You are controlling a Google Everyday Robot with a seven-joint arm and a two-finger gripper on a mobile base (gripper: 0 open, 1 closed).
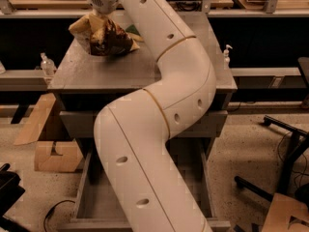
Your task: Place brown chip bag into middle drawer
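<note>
The brown chip bag [104, 36] is crumpled, dark brown and tan, and is over the back left of the grey cabinet top [96, 76]. My gripper [102, 14] comes down on the bag's upper edge and is closing on it. The big white arm bends across the middle of the view and hides much of the cabinet front. The middle drawer [94, 202] stands pulled open low down in front of the cabinet. Its bare grey floor shows to the left of the arm and its right wall [206, 187] shows to the right of it.
A green-and-yellow sponge [133, 33] lies just behind the bag. A closed grey drawer front [77, 124] sits above the open drawer. Small bottles stand at left [47, 64] and right [225, 54]. Cardboard boxes [53, 153] lie on the floor at left, and a chair base [285, 173] stands at right.
</note>
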